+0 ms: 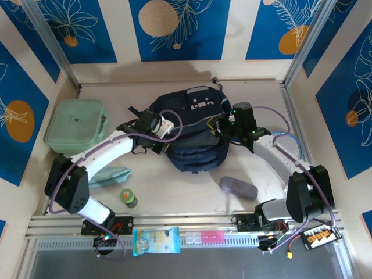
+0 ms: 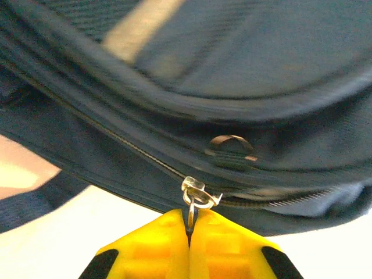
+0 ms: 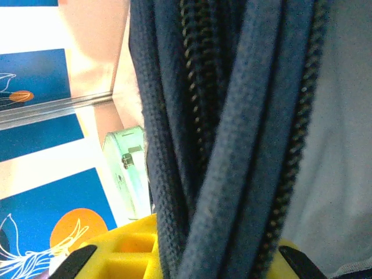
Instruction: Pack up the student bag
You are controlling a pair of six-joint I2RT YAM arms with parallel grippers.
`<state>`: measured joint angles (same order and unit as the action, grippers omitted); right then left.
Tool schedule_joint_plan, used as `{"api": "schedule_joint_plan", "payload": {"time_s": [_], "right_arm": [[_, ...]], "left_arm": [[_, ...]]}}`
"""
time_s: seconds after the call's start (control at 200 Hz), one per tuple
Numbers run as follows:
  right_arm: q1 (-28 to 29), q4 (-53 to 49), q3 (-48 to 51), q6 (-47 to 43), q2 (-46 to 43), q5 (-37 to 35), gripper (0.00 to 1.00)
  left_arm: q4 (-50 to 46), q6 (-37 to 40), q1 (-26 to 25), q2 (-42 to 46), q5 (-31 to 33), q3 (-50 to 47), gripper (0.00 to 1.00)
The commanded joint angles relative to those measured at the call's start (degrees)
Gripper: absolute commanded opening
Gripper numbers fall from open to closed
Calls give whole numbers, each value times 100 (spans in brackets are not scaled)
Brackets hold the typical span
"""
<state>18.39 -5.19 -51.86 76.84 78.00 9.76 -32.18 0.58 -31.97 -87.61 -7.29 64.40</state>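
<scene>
Left wrist, left gripper [image 2: 189,235] pinching zip pull [image 2: 196,197], right wrist, right gripper [image 3: 192,264] clamping bag [image 3: 250,116]

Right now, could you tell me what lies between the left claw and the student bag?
A metal zip pull, pinched by the left claw, in the left wrist view.

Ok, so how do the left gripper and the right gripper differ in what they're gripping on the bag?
The left gripper pinches the small metal zip pull, jaws fully together; the right gripper clamps thick folds of the student bag, jaws held apart by fabric. Both have yellow fingers and grip the same bag.
</scene>
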Motion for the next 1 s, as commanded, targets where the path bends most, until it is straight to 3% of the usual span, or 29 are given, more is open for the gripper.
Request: {"api": "schedule_joint_plan", "payload": {"time_s": [0.0, 0.215, 0.61, 0.705, 0.875, 0.995], "right_arm": [[-212, 173, 94, -172, -263, -164, 18], [-281, 414, 344, -11, -316, -149, 19], [-469, 411, 518, -88, -425, 102, 18], [-565, 412, 551, -113, -460, 235, 17], [-716, 310, 423, -375, -390, 760, 16], [-747, 195, 371, -537, -300, 1155, 16]], "left_arm": [[-10, 83, 249, -343, 860, 455, 0], [-7, 284, 329, -1071, 1008, 1244, 0], [256, 368, 568, -1891, 535, 2080, 0], [199, 802, 666, -1984, 234, 2216, 0], [-186, 2094, 797, -2175, -945, 2524, 0], [-402, 2787, 806, -2372, -1044, 2770, 0]]}}
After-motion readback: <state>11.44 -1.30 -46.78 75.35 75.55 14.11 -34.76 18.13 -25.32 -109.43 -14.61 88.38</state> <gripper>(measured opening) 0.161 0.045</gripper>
